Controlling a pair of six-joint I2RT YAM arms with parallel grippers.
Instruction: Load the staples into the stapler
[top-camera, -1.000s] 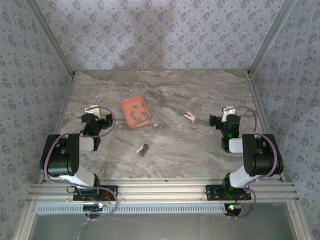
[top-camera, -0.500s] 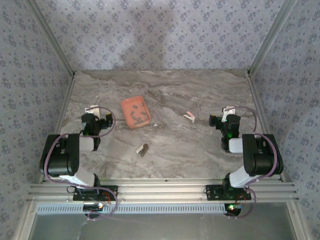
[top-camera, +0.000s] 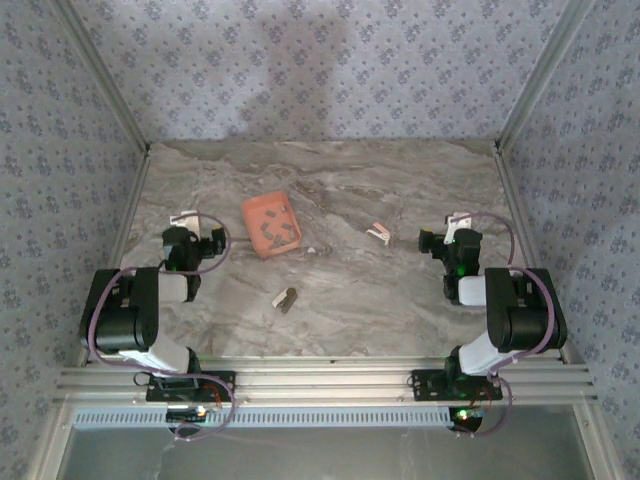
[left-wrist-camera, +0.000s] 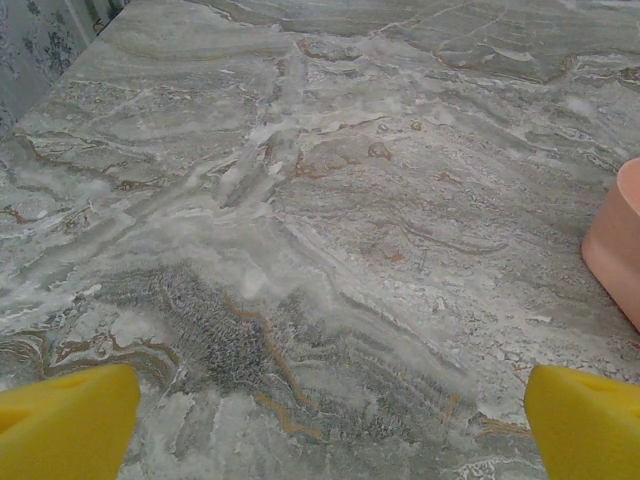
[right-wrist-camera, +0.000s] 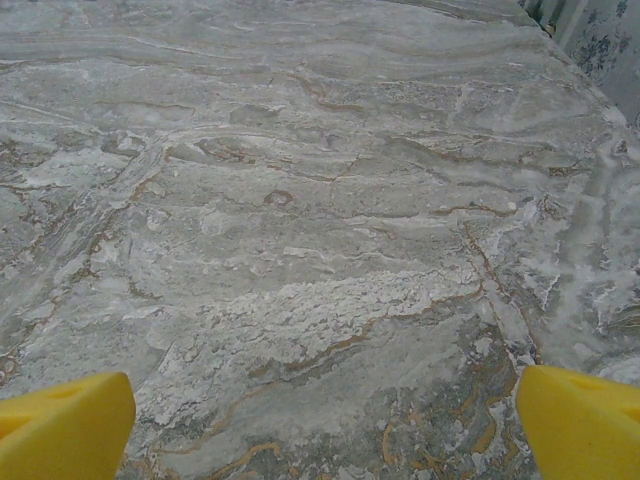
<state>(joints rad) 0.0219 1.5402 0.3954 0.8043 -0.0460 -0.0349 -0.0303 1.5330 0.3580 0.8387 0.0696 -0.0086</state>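
Note:
The stapler (top-camera: 286, 298), small, grey and brownish, lies on the marble table between the two arms, toward the front. The staples (top-camera: 273, 232) show as dark strips inside the salmon-orange square tray (top-camera: 252, 212), left of centre. My left gripper (top-camera: 193, 236) hovers low over bare table left of the tray, open, with its yellow fingertips (left-wrist-camera: 65, 420) wide apart and nothing between them. The tray's wall (left-wrist-camera: 615, 245) sits at the right edge of the left wrist view. My right gripper (top-camera: 447, 238) is open over bare marble at the right; its yellow fingertips (right-wrist-camera: 590, 425) are empty.
A small white and pink item (top-camera: 379, 232) lies on the table between the tray and the right gripper. A tiny pale scrap (top-camera: 311, 249) lies just right of the tray. Patterned walls and metal rails close the table on three sides.

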